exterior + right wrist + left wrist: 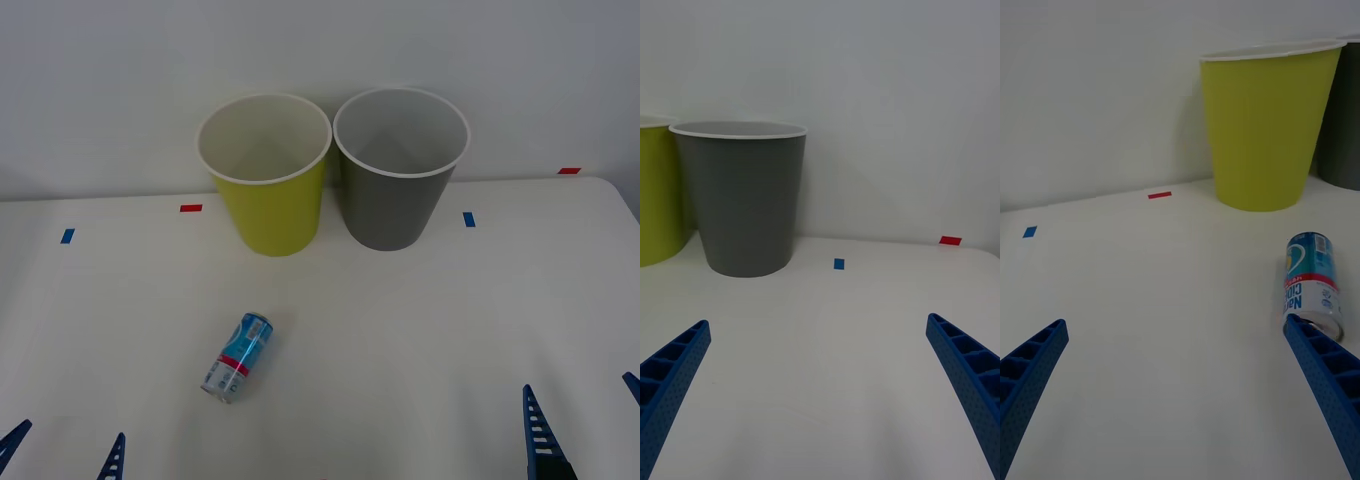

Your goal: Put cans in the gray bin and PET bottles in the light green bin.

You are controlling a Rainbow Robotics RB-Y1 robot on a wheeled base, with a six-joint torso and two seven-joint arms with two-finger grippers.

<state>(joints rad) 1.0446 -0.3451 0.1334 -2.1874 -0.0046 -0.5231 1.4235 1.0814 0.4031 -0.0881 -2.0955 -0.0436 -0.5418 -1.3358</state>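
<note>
A small light-blue can [238, 357] with a white and pink-red band lies on its side on the white table, left of centre. In the left wrist view the can [1312, 282] rests just ahead of one fingertip. My left gripper [62, 455] is open at the near left edge, empty. My right gripper [585, 420] is open at the near right, also empty. At the back stand the light green bin [270, 215] and, touching it on the right, the gray bin [385, 215], both upright. The right wrist view faces the gray bin [749, 217]. PET bottles are out of view.
Small tape marks sit on the table: red [191, 208] and blue [67, 236] at the left, blue [469, 219] and red [569, 171] at the right. A plain white wall rises directly behind the bins.
</note>
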